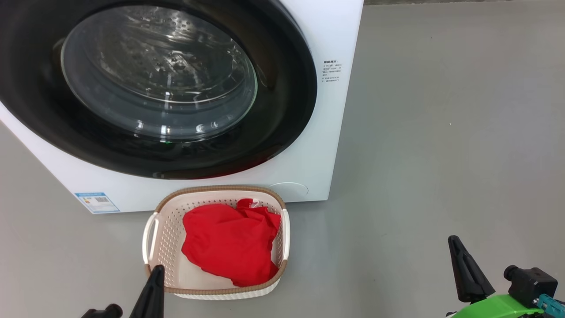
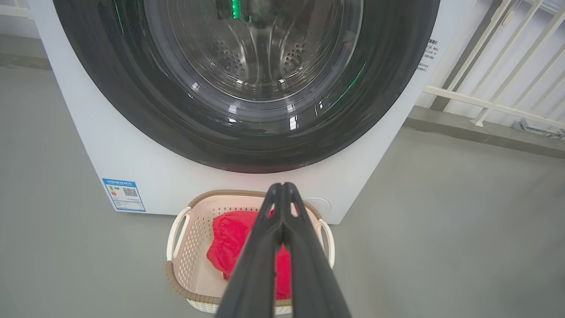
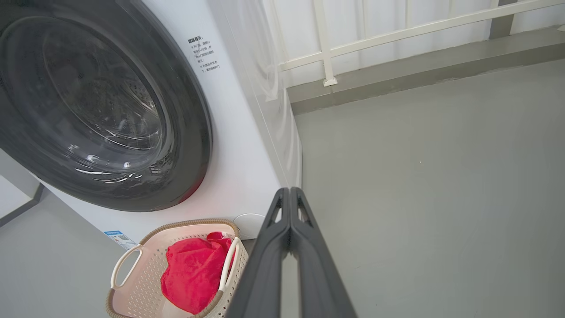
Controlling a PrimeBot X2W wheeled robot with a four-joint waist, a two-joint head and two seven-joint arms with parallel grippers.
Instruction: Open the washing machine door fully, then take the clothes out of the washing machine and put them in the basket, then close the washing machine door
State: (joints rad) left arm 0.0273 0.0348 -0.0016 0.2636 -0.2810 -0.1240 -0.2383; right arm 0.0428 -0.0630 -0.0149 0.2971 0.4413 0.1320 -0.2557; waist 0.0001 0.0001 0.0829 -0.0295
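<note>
Status: door (image 1: 185,154) closed on washer (image 1: 318,145); clothes (image 1: 229,243) heaped in basket (image 1: 220,189), just before the washer; we judge every step done, nothing left. Left end effector (image 2: 283,187) and right end effector (image 3: 290,191): fingers pressed together, empty. Floor (image 1: 441,132): smooth grey; white railing (image 3: 397,33) behind.

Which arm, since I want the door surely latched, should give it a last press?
Probably left: the left gripper, shut, points at the washing machine door; the right gripper, shut, points past the washing machine's corner at floor.
</note>
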